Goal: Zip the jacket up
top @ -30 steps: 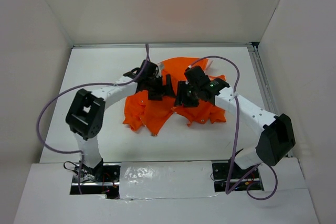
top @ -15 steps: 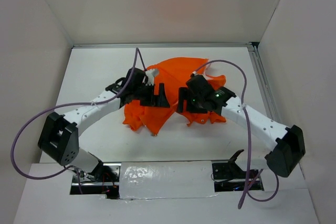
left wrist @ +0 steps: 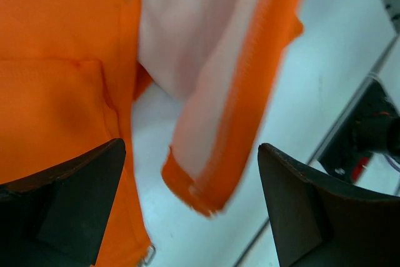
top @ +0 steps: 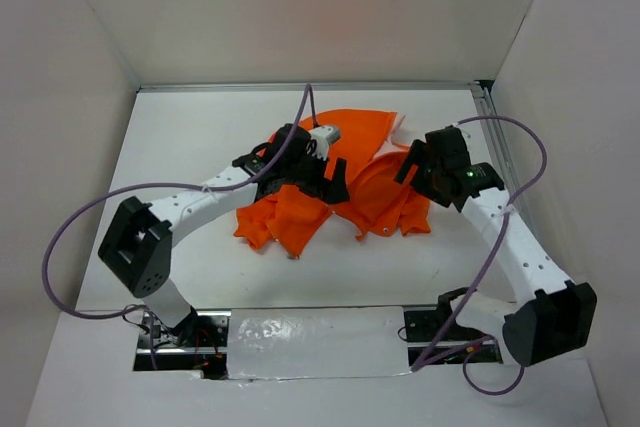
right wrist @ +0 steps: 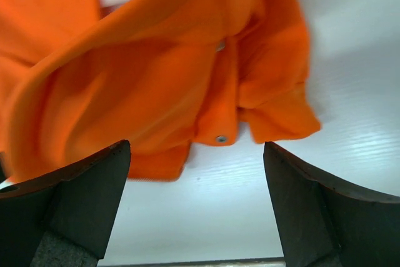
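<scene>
Hanging before the left gripper [left wrist: 190,217]: the front edge [left wrist: 237,110] of the jacket [left wrist: 56,60] (pale lining showing), its long axis running away between the fingers.
Left gripper: spread wide, holding nothing.
Right gripper [right wrist: 197,211]: likewise parted and empty, with orange folds and a snap [right wrist: 220,139] just ahead.
Nearer arm: the left, judging from overhead. The jacket's middle lay beneath it, while the right had the cloth to its left.

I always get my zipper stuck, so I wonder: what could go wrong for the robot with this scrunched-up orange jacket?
The jacket lies bunched, with one edge flipped over to show its pale lining, so the two sides may not line up. Both the left gripper and the right gripper are open and empty; closing here might pinch only loose fabric.
</scene>
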Robot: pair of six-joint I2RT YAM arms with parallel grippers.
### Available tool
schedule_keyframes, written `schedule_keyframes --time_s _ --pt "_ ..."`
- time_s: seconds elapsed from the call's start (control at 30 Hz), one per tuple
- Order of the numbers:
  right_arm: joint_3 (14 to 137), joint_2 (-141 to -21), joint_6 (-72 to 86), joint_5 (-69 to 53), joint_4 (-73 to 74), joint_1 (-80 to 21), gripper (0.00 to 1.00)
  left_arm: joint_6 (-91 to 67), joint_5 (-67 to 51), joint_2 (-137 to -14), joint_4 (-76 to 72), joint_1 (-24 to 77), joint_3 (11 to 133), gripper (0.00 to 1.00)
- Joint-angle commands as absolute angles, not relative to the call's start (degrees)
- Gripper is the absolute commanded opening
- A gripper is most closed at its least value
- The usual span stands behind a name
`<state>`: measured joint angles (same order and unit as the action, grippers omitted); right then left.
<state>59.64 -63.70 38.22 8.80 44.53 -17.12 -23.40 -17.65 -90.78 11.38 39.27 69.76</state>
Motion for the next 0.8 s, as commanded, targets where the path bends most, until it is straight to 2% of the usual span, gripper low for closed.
schedule_keyframes --time_s 0.0,0.07,0.17,0.2,0.23,0.27,0.3,0.33,0.43,0.5,0.53,0.57,0.6,0.63,0.67,0.77 --pt "60.3 -67.31 35.96 8.43 43.51 -13.63 0.93 -18.64 -15.02 -96.22 10.29 39.55 73.9 0.99" --pt "56.53 -68.98 34.9 7.48 40.36 -12.14 0.93 -17.32 -16.34 -98.69 9.32 40.25 75.66 0.96" --pt "54.76 -70.57 33.31 4.84 35.0 -10.99 0.94 -16.26 -17.14 -100.98 8.88 40.52 77.86 0.73" --pt "54.58 -71.1 31.83 4.22 31.33 -10.73 0.94 -16.09 -17.57 -102.38 9.75 40.52 78.48 0.52" --pt "54.58 -71.54 31.03 4.04 29.38 -10.29 0.94 -16.08 -17.4 -102.91 10.19 40.52 79.44 0.37" --pt "54.67 -72.94 30.68 4.04 25.61 -10.11 0.97 -16.87 -17.23 -103.35 10.72 40.52 79.71 0.14" --pt "54.75 -73.65 29.28 2.56 23.58 -9.59 0.96 -16.87 -16.88 -103.36 11.42 40.52 79.63 0.04" --pt "54.76 -74.52 28.66 1.59 21.38 -8.45 0.96 -16.96 -16.7 -103.27 11.51 40.52 79.54 0.0" --pt "57.73 -79.97 27.25 -5.26 16.27 -6.95 0.94 -18.1 -17.4 -101.61 11.69 40.61 77.53 0.0" --pt "60.97 -84.27 26.72 -7.81 14.33 -6.33 0.87 -19.07 -18.71 -99.76 11.52 40.61 74.89 0.0" --pt "62.04 -85.59 26.81 -7.39 13.63 -6.07 0.79 -19.51 -20.03 -98.97 10.9 40.61 72.79 0.0" --pt "63.36 -88.3 27.15 -6.69 13.28 -5.46 0.57 -20.12 -21.0 -97.75 10.72 40.61 71.73 0.0" --pt "66.15 -89.63 27.16 -6.42 13.62 -4.84 0.43 -20.39 -22.05 -97.04 10.72 40.52 70.94 0.0" --pt "67.83 -90.87 27.16 -6.76 14.06 -4.14 0.18 -20.83 -23.37 -96.51 11.16 40.6 69.88 0.0" --pt "69.33 -92.53 26.72 -6.33 15.19 -2.91 0.0 -21.18 -23.73 -95.63 11.68 40.61 69.53 0.0" --pt "77.75 -93.51 22.79 -3.01 22.02 -2.02 0.0 -22.32 -26.27 -94.05 12.04 40.69 68.38 0.0"
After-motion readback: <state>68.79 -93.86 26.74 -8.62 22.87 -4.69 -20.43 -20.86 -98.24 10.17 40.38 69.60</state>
